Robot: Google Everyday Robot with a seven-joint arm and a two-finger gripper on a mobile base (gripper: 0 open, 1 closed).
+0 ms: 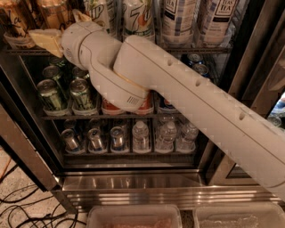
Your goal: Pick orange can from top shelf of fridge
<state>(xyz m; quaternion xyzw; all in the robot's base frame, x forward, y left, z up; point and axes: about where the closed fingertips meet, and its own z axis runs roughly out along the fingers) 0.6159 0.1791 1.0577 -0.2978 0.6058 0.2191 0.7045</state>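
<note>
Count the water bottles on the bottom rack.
3, in a row right of the cans: left, middle, right. Others may hide behind. End effector is at the top shelf.

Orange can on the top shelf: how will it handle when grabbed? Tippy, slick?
Slim and apparently tall, the orange can likely tips if nudged sideways. Its shiny metal side is probably slick, and may dent under a hard squeeze. Other cans stand close on the top shelf, so a knock could pass along. The hand is beside it, upper left.

Single close view, from above the arm (pixel 187 102), looking down into the fridge (pixel 133 182), tool (pixel 49 33) seemingly upper left
</note>
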